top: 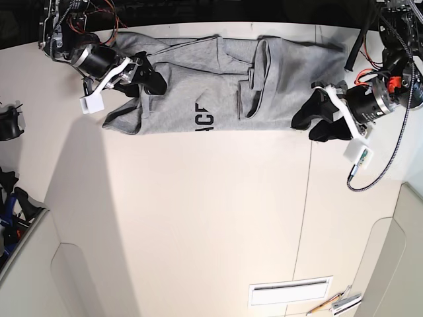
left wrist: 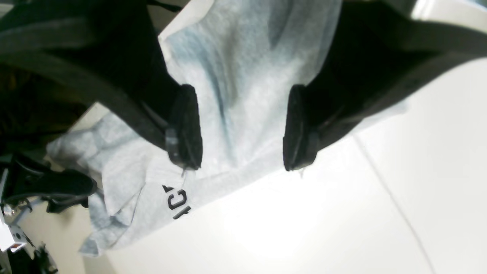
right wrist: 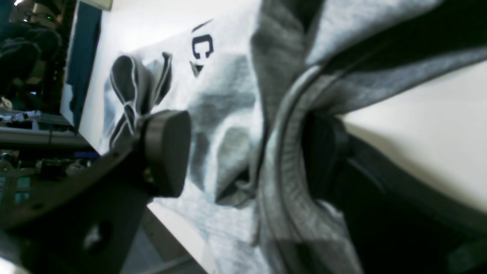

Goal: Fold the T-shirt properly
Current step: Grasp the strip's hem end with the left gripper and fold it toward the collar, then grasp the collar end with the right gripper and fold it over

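Looking at it, the T-shirt (top: pixel 218 86) lies stretched along the desk's (top: pixel 198 224) far edge. Both end effectors gape wide, one at each end: left (left wrist: pixel 243 129) over a hem, right (right wrist: pixel 247 152) straddling bunched cloth, probably so they can lift together.

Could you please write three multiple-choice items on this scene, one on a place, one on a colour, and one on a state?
1. Where does the T-shirt lie on the table in the base view?
A. along the top edge
B. in the middle
C. at the bottom

2. What colour are the letters on it?
A. red
B. white
C. black

3. How does the left gripper stand?
A. shut flat
B. open, cloth between its pads
C. out of view

Answers: 1 A, the cloth spans the top edge; 2 C, the print is black on grey; 3 B, its pads stand apart.
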